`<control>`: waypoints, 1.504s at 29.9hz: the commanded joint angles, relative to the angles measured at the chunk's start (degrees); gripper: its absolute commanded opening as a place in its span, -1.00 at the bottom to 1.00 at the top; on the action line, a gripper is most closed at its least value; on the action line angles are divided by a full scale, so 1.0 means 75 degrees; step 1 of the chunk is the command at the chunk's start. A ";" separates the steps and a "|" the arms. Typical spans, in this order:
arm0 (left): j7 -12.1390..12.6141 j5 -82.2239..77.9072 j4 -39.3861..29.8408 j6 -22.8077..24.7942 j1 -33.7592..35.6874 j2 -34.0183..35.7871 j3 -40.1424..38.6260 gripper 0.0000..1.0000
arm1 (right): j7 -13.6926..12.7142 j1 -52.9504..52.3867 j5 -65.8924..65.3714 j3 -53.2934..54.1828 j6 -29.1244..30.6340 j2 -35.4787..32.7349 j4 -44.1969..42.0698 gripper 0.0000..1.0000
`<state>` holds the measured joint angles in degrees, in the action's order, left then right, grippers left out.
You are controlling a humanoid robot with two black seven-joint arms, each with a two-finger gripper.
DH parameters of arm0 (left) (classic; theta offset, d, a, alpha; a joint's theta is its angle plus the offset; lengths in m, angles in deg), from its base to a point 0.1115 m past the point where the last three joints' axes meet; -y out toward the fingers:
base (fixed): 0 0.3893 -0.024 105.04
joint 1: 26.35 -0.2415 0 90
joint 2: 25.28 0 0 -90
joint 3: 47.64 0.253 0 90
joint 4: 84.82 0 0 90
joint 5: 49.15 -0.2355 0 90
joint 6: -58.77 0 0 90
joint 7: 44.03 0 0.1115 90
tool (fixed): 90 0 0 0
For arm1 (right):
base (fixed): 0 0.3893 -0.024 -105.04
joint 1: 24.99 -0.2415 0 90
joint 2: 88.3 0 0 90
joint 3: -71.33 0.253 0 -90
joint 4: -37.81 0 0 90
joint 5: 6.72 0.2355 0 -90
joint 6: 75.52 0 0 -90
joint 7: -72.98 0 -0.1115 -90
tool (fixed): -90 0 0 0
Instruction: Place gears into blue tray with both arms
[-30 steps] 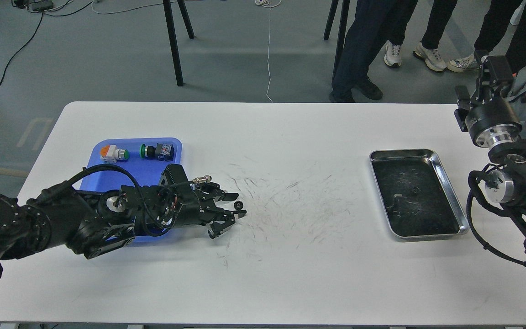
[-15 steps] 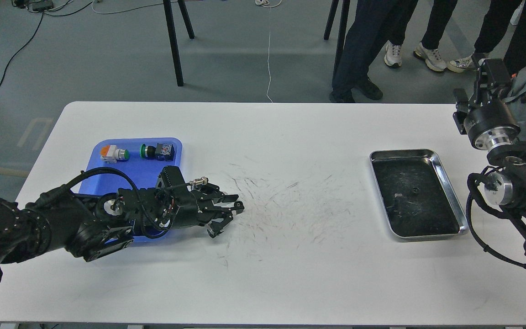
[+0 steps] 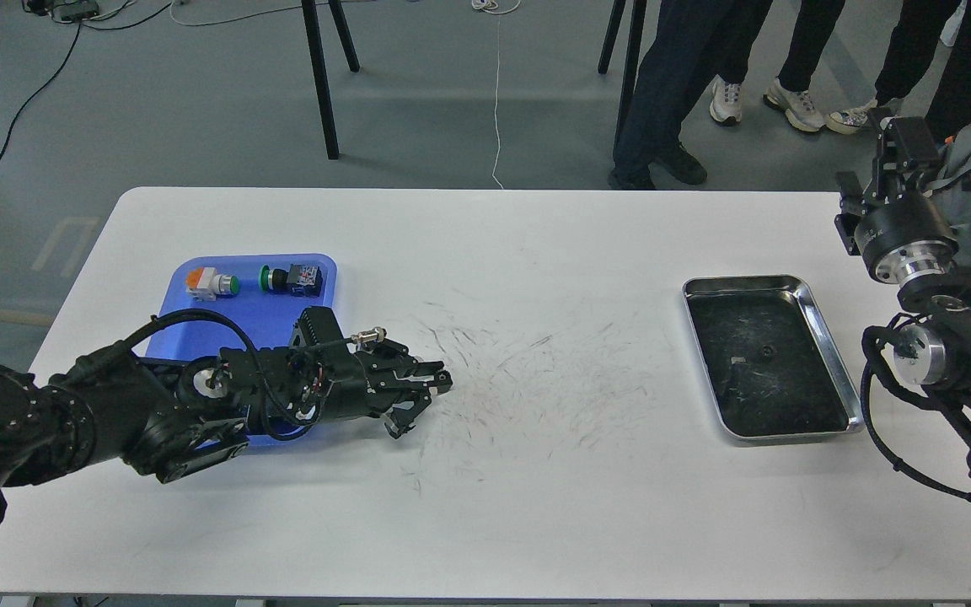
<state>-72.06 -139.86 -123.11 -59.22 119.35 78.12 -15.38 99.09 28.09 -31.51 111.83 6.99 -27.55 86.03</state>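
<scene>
The blue tray (image 3: 270,314) lies at the table's left, with my left arm stretched across its near half. Just past the tray's right edge, low over the white table, my left gripper (image 3: 443,384) has its fingertips closed together on a small black gear (image 3: 446,385) that barely shows between them. My right gripper (image 3: 897,139) is raised off the table's far right edge, seen dark and from behind, so its fingers cannot be told apart. A tiny dark round speck (image 3: 764,347) in the steel tray may be another gear.
Two push-button switches (image 3: 210,283) (image 3: 292,278) lie at the blue tray's far side. A shiny steel tray (image 3: 823,324) with a dark bottom sits at the right. People's legs (image 3: 662,93) and stand legs (image 3: 321,84) are beyond the table's far edge.
My left gripper's fingers have closed around the gear that lay between them a second ago. The right arm has shifted slightly downward.
</scene>
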 commanded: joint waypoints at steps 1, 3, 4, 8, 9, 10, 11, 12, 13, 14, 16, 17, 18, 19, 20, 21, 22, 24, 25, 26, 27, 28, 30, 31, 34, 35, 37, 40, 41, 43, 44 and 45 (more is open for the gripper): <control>0.0004 0.0107 0.0007 -0.0001 0.0085 0.0053 -0.0082 -0.70 | 0.0000 0.0001 0.0000 -0.0010 0.0002 0.0010 -0.0007 0.91; 0.0004 0.0142 0.0007 -0.0001 0.0167 0.0100 -0.0234 -0.70 | 0.0000 0.0001 0.0000 -0.0010 0.0002 0.0010 0.0004 0.91; 0.0004 0.0166 0.0019 -0.0001 0.0214 0.0112 -0.0339 -0.70 | 0.0000 0.0001 0.0000 -0.0010 0.0002 0.0010 0.0004 0.91; 0.0004 0.0376 -0.0027 -0.0001 0.0530 0.0403 -0.0598 -0.70 | 0.0000 0.0001 0.0000 -0.0010 0.0002 0.0010 0.0004 0.91; 0.0004 0.0423 -0.0004 -0.0001 0.0600 0.0532 -0.0598 -0.70 | 0.0000 0.0001 0.0000 -0.0010 0.0002 0.0010 0.0004 0.91; 0.0004 0.0470 0.0007 -0.0001 0.0659 0.0661 -0.0598 -0.70 | 0.0000 0.0001 0.0000 -0.0010 0.0002 -0.0002 0.0004 0.91; 0.0004 0.0540 -0.0004 -0.0001 0.0706 0.0836 -0.0610 -0.70 | 0.0000 0.0001 0.0000 -0.0010 0.0002 -0.0002 0.0016 0.91; 0.0004 0.0599 -0.0004 -0.0001 0.0753 0.1012 -0.0610 -0.70 | 0.0000 0.0001 0.0000 -0.0010 0.0002 -0.0002 0.0016 0.91; 0.0004 0.0692 -0.0016 -0.0001 0.0788 0.1223 -0.0621 -0.70 | 0.0000 0.0001 0.0000 -0.0010 0.0002 -0.0002 0.0016 0.91; 0.0004 0.0763 -0.0039 -0.0001 0.0800 0.1411 -0.0610 -0.70 | 0.0000 0.0001 0.0000 -0.0010 0.0002 -0.0002 0.0028 0.91; 0.0004 0.0775 -0.0039 -0.0001 0.0765 0.1762 -0.0610 -0.69 | 0.0000 0.0001 0.0000 -0.0010 0.0002 -0.0002 0.0039 0.91; 0.0004 0.0787 -0.0051 -0.0001 0.0742 0.1961 -0.0610 -0.69 | 0.0000 0.0001 0.0000 -0.0010 0.0002 -0.0002 0.0051 0.91; 0.0004 0.0798 -0.0051 -0.0001 0.0718 0.2172 -0.0610 -0.69 | 0.0000 0.0001 0.0000 -0.0010 0.0002 0.0010 0.0051 0.91; 0.0004 0.0833 -0.0051 -0.0001 0.0706 0.2348 -0.0621 -0.69 | 0.0000 0.0001 0.0000 -0.0010 0.0002 0.0010 0.0051 0.91; 0.0004 0.0869 -0.0051 -0.0001 0.0683 0.2512 -0.0610 -0.69 | 0.0000 0.0001 0.0000 -0.0010 0.0002 0.0010 0.0063 0.91; 0.0004 0.0880 -0.0051 -0.0001 0.0613 0.2642 -0.0610 -0.69 | 0.0000 -0.0011 0.0000 -0.0010 0.0002 -0.0002 0.0063 0.91; 0.0004 0.0892 -0.0051 -0.0001 0.0496 0.2759 -0.0610 -0.69 | 0.0000 0.0000 0.0000 -0.0010 0.0002 0.0010 0.0074 0.91; 0.0004 0.0892 -0.0063 -0.0001 0.0169 0.2923 -0.0610 -0.69 | 0.0000 -0.0011 0.0000 -0.0010 -0.0010 -0.0002 0.0098 0.91; 0.0004 0.0904 -0.0074 -0.0001 0.0028 0.2971 -0.0633 -0.69 | 0.0000 -0.0011 0.0000 -0.0010 -0.0010 -0.0002 0.0133 0.91; 0.0004 0.0939 -0.0074 -0.0001 -0.0078 0.2983 -0.0645 -0.69 | 0.0000 -0.0011 0.0000 -0.0010 -0.0010 -0.0002 0.0156 0.91; 0.0004 0.0986 -0.0051 -0.0001 -0.0207 0.2994 -0.0668 -0.69 | 0.0000 -0.0011 0.0000 -0.0010 -0.0010 -0.0002 0.0180 0.91; 0.0004 0.1056 -0.0051 -0.0001 -0.0335 0.3006 -0.0680 -0.69 | 0.0000 -0.0011 0.0000 -0.0010 -0.0021 -0.0013 0.0180 0.91; 0.0004 0.1208 -0.0063 -0.0001 -0.0488 0.2983 -0.0715 -0.69 | 0.0000 -0.0011 0.0000 -0.0010 -0.0022 -0.0014 0.0192 0.91; 0.0004 0.1244 -0.0040 -0.0001 -0.0524 0.2960 -0.0738 -0.69 | 0.0000 -0.0011 0.0000 -0.0010 -0.0022 -0.0014 0.0215 0.91; 0.0004 0.1279 -0.0039 -0.0001 -0.0536 0.2936 -0.0750 -0.69 | 0.0000 0.0000 0.0000 -0.0010 -0.0022 -0.0025 0.0239 0.91; 0.0004 0.1279 -0.0039 -0.0001 -0.0536 0.2936 -0.0750 -0.69 | 0.0000 0.0001 0.0000 -0.0010 -0.0022 -0.0025 0.0239 0.91; 0.0004 0.1279 0.0042 -0.0001 -0.0536 0.2913 -0.0750 -0.69 | 0.0000 0.0001 0.0000 -0.0010 -0.0022 -0.0037 0.0239 0.91; 0.0004 0.1256 0.0124 -0.0001 -0.0548 0.2889 -0.0750 -0.69 | 0.0000 0.0001 0.0000 -0.0010 -0.0022 -0.0049 0.0239 0.91; 0.0004 0.1256 0.0183 -0.0001 -0.0548 0.2877 -0.0750 -0.69 | 0.0000 0.0001 0.0000 -0.0010 -0.0022 -0.0049 0.0239 0.91; 0.0004 0.1256 0.0277 -0.0001 -0.0559 0.2877 -0.0750 -0.68 | 0.0000 0.0001 -0.0012 -0.0010 -0.0022 -0.0049 0.0239 0.91; 0.0004 0.1256 0.0324 -0.0001 -0.0571 0.2877 -0.0750 -0.68 | 0.0000 0.0001 -0.0012 -0.0010 -0.0022 -0.0037 0.0239 0.91; 0.0004 0.1302 0.0370 -0.0001 -0.0606 0.2877 -0.0750 -0.68 | 0.0000 0.0001 -0.0012 -0.0010 -0.0022 -0.0025 0.0239 0.91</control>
<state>-72.03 -130.42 -121.34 -59.24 115.18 99.73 -21.01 99.09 28.09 -31.51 111.76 6.83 -27.91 87.83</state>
